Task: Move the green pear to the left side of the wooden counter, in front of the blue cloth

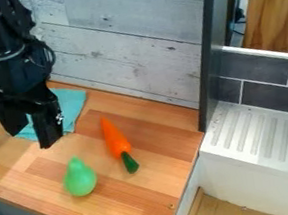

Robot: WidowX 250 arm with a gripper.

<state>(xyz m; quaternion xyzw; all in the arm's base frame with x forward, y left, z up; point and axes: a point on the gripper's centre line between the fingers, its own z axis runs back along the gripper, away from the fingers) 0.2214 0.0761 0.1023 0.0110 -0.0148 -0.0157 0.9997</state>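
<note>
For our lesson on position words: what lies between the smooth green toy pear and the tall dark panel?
An orange toy carrot with a green top lies on the wooden counter between the pear and the panel, as the camera view shows.

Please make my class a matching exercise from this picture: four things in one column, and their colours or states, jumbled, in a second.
Things:
1. Pear
2. Carrot
3. Cloth
4. Gripper

Descriptions:
A. Orange, with a dark green end
B. Black, with its fingers apart
C. Light green all over, rounded
D. Flat and teal, partly hidden

Right pairs: 1-C, 2-A, 3-D, 4-B
</note>
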